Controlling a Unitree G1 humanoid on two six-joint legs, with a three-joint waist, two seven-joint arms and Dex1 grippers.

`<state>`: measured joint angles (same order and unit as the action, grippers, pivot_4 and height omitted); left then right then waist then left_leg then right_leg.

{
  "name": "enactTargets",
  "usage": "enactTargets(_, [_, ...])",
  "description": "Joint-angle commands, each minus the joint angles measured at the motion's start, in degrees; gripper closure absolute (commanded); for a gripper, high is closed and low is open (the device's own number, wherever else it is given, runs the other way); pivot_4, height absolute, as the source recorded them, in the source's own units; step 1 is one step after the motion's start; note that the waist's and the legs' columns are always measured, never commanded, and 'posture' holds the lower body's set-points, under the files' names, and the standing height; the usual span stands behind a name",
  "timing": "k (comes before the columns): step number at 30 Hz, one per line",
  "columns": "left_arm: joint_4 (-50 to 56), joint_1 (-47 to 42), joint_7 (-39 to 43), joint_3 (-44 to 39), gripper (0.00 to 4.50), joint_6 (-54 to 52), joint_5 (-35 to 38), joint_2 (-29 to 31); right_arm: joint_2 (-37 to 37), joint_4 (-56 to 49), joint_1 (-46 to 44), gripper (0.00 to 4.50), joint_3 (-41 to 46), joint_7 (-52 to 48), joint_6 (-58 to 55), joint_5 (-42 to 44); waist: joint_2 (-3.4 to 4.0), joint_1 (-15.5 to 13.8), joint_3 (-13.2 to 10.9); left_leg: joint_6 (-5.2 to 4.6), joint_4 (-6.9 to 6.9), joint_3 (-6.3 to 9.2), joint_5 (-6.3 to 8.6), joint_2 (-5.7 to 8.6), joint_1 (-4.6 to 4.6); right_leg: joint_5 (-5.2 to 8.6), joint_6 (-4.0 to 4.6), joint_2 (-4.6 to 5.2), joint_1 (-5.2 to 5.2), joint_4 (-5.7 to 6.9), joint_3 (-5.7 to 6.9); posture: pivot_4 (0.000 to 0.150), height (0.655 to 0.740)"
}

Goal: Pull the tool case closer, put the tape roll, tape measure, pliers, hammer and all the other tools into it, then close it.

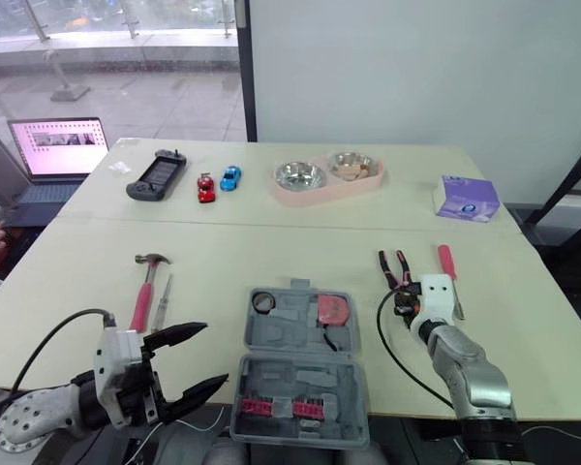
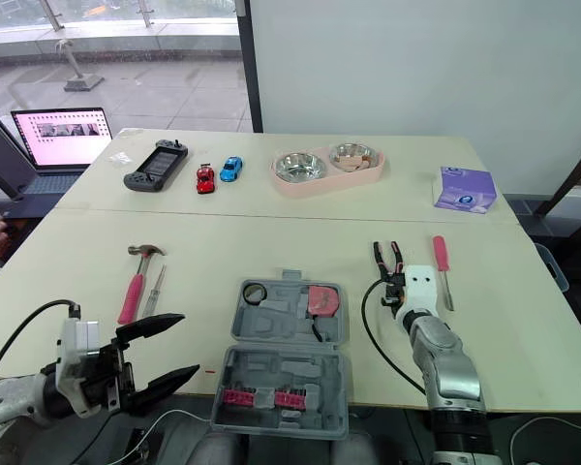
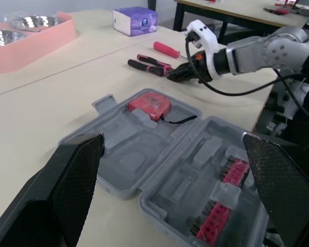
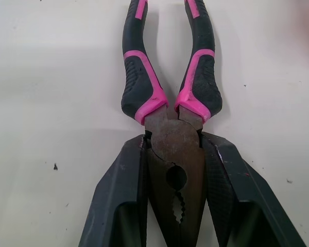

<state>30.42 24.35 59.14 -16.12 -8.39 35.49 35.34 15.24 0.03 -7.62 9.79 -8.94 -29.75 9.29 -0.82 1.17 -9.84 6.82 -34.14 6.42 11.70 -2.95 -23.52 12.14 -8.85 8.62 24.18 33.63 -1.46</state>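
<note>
the step in hand looks like the pick-up of the pliers point(image 4: 174, 126); they lie flat on the table point(image 1: 523, 329), to the right of the open tool case point(image 1: 300, 373), handles pointing away from the robot; the right gripper point(image 4: 176, 154) has its two black fingers point(image 4: 123, 185) pressed against either side of the metal head, pinching it just below the pink-and-black handles; the case sits at the near edge in front of the robot, lid laid back, with the tape roll point(image 1: 263, 302) and the red tape measure point(image 1: 332, 310) already in the far half and pink bit holders in the near half; the left gripper point(image 1: 215, 354) hovers spread wide, holding nothing, just left of the case; the hammer point(image 1: 143, 291) with its pink handle and a thin grey tool point(image 1: 163, 295) beside it lie on the left, the red screwdriver point(image 1: 446, 260) just right of the pliers, all yet to go in; the next move, i judge, calls for lifting the pliers clear, carrying them left over the case and setting them into a free recess; gripped by the head, the handles may swing or splay.
</note>
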Motion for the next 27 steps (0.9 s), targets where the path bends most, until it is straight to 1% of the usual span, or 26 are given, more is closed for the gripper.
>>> enactTargets(1, [-1.0, -1.2, -0.4, -1.1, 0.00, 0.9, 0.1, 0.2, 5.3, -12.5, -1.9, 3.53, -0.9, -6.2, -0.2, 2.1, 0.27, 0.0, -0.2, 0.00, -0.01, 0.00, 0.00, 0.01, -0.04, 0.00, 0.00, 0.00, 0.02, 0.00, 0.00, 0.150, 0.7400])
enactTargets(3, [-2.0, -2.0, -0.1, -1.6, 0.00, 0.7, 0.4, 0.7, 9.3, -19.1, -3.6, 3.53, -2.2, -11.2, -3.8, 4.6, 0.54, 0.1, -0.4, 0.00, -0.03, 0.00, 0.00, 0.01, -0.06, 0.00, -0.01, 0.01, 0.06, 0.00, -0.01, 0.150, 0.7400])
enactTargets(5, [-3.2, -2.8, 0.4, -2.0, 0.00, 0.6, 0.8, 1.1, 14.6, -24.5, -5.7, 3.53, -3.9, -17.4, -9.2, 8.5, 0.60, 0.2, -0.4, -0.01, -0.03, 0.00, 0.00, 0.00, -0.06, 0.01, -0.02, -0.01, 0.11, 0.03, -0.01, 0.150, 0.7400])
enactTargets(7, [-5.5, -3.7, 1.7, -2.7, 0.00, 0.6, 1.1, 2.1, 23.8, -29.9, -11.6, 3.53, -7.1, -27.6, -17.5, 14.7, 0.66, 0.3, -0.5, -0.01, -0.02, 0.01, 0.00, -0.02, -0.03, 0.02, -0.03, -0.02, 0.13, 0.09, 0.00, 0.150, 0.7400])
enactTargets(8, [-6.4, -4.0, 2.3, -3.0, 0.00, 0.5, 1.2, 2.4, 27.0, -31.3, -14.1, 3.53, -8.3, -30.9, -20.7, 17.1, 0.62, 0.1, -0.5, -0.01, -0.04, 0.00, 0.00, -0.01, -0.03, 0.02, -0.04, 0.01, 0.14, 0.09, -0.01, 0.150, 0.7400])
enactTargets(9, [-7.4, -4.1, 3.3, -3.2, 0.00, 0.6, 1.3, 3.0, 31.0, -32.2, -18.6, 3.53, -11.1, -35.5, -23.0, 18.8, 0.53, 0.1, -0.5, -0.01, 0.00, 0.01, 0.00, -0.01, -0.04, 0.03, -0.03, -0.01, 0.15, 0.08, 0.00, 0.150, 0.7400])
enactTargets(11, [-8.8, -4.2, 4.6, -3.5, 0.00, 1.0, 1.2, 3.6, 35.1, -32.4, -25.5, 3.53, -15.5, -40.4, -26.7, 20.6, 0.51, 0.0, -0.5, -0.02, 0.04, 0.04, 0.01, -0.03, -0.06, 0.04, -0.04, -0.02, 0.20, 0.06, 0.02, 0.150, 0.7400])
enactTargets(12, [-9.5, -4.2, 5.4, -3.6, 0.00, 1.3, 1.1, 3.8, 36.9, -32.2, -29.7, 3.53, -19.4, -43.4, -28.6, 20.6, 0.52, 0.0, -0.5, -0.01, 0.03, 0.04, 0.03, -0.03, -0.08, 0.05, -0.05, -0.01, 0.21, 0.03, 0.02, 0.150, 0.7400])
enactTargets(15, [-9.8, -3.5, 7.2, -3.9, 0.00, 1.3, 1.3, 4.2, 38.3, -31.5, -38.9, 3.53, -28.8, -47.0, -34.2, 19.8, 0.47, 0.0, -0.5, -0.01, 0.00, 0.02, 0.03, -0.01, -0.34, 0.03, -0.03, 0.00, 0.33, -0.08, 0.03, 0.150, 0.7400])
enactTargets(19, [-8.7, -1.1, 9.7, -4.9, 0.00, 1.9, 1.3, 4.8, 35.8, -30.3, -46.9, 3.53, -40.9, -46.4, -38.6, 15.5, 0.42, 0.0, -0.5, 0.00, -0.02, 0.03, 0.03, 0.00, -0.71, -0.13, 0.20, -0.01, 0.62, -0.07, 0.03, 0.150, 0.7400])
enactTargets(24, [-7.1, 0.5, 10.4, -6.8, 0.00, 2.0, 2.2, 4.9, 31.3, -30.1, -49.9, 3.53, -46.5, -44.9, -45.2, 15.6, 0.42, -0.2, -0.5, 0.00, -0.02, 0.03, 0.01, 0.00, -0.89, -0.13, 0.17, -0.02, 0.95, 0.27, 0.03, 0.150, 0.7400])
enactTargets(27, [-5.8, 0.8, 10.2, -7.5, 0.00, 1.7, 3.1, 4.8, 30.6, -29.4, -50.7, 3.53, -49.1, -44.2, -46.4, 14.6, 0.42, -0.2, -0.5, 0.02, -0.06, 0.04, -0.01, 0.00, -0.88, -0.12, 0.16, -0.03, 1.03, 0.46, 0.03, 0.150, 0.7400])
